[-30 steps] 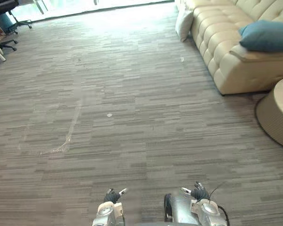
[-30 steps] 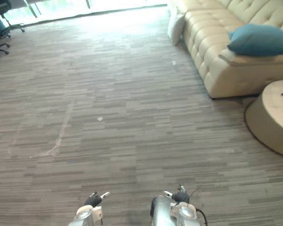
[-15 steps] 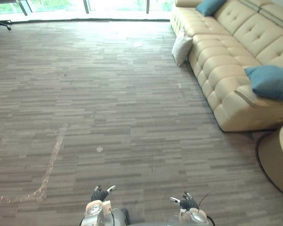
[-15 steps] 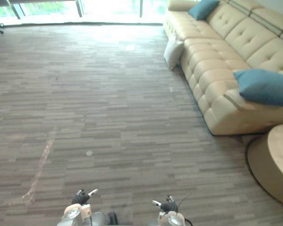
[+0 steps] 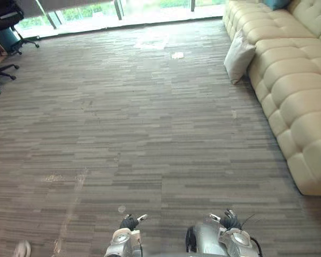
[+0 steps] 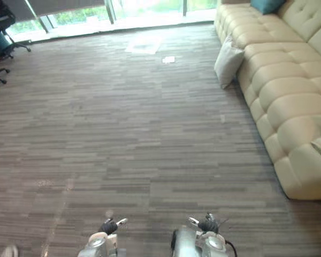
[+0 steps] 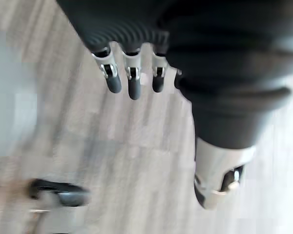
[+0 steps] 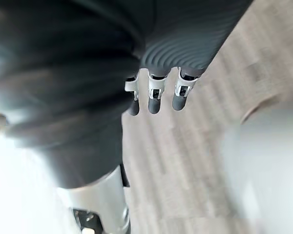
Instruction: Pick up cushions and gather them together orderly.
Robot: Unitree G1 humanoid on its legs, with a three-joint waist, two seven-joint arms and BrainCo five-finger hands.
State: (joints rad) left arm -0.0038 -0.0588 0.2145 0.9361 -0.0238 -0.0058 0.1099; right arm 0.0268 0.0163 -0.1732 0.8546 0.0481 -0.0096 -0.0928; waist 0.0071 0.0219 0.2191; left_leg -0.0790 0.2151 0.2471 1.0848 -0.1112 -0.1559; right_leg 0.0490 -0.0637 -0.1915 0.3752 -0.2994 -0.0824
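Both empty, fingers loose: left hand (image 5: 129, 222), right hand (image 5: 229, 220); white cushion (image 5: 239, 55) well ahead-right, leaning against sofa (image 5: 294, 91).

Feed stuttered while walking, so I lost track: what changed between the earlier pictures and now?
Only the camera moved: the whole view swung, so the sofa now runs along the right edge, with the white cushion on the floor leaning against it. No object itself shifted, and nothing was taken hold of or let go. The left hand and right hand stay low, open and empty.
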